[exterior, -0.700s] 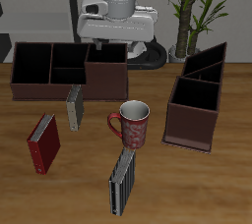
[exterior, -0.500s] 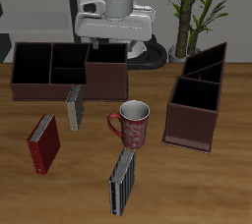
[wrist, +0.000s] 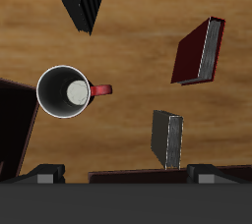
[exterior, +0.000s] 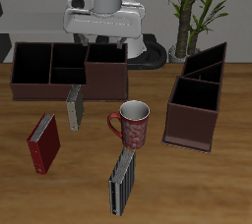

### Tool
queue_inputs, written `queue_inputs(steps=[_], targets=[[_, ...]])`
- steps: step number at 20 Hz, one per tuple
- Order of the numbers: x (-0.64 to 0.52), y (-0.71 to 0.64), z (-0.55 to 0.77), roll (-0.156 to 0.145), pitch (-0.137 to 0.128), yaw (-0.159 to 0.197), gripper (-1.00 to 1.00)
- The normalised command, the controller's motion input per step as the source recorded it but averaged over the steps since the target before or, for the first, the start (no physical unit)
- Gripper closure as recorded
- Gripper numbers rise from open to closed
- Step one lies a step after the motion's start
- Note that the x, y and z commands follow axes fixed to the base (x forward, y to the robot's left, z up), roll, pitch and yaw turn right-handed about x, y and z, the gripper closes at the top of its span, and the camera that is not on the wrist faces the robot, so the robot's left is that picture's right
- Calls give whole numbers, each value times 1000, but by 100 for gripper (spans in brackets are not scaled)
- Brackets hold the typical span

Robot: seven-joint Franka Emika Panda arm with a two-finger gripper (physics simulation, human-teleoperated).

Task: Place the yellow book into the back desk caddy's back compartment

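Above the back desk caddy (exterior: pixel 67 70), the gripper (exterior: pixel 96 44), its finger state not discernible, is being swung sideways toward the untouched yellow book (exterior: pixel 74 107), suggesting approach only.

A: What is recorded as obscured in the exterior view?

B: The gripper (exterior: pixel 98 43) is seen only as dark tips below the arm's white body; the gap between its fingers cannot be made out. The arm's upper part is cut off by the frame edge.

A: And the back desk caddy (exterior: pixel 44 88)?

B: Its compartment floors are lost in shadow. In the wrist view, only a strip of its rim (wrist: pixel 133 178) is shown, the rest being cut off.

A: The yellow book (exterior: pixel 74 107)?

B: Cover detail is too small to be read.
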Motion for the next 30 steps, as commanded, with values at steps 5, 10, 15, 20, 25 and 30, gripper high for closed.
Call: queue_inputs(steps=[5, 10, 15, 20, 25, 30], targets=[[-180, -505, -42, 30, -104, -29, -100], [-179, -381, -96, 9, -57, -16, -100], [-115, -457, -276, 28, -29, -33, -100], [8, -117, -283, -11, -2, 7, -100], [79, -57, -288, -27, -14, -32, -100], [77, 15, -373, -2, 15, 23, -100]])
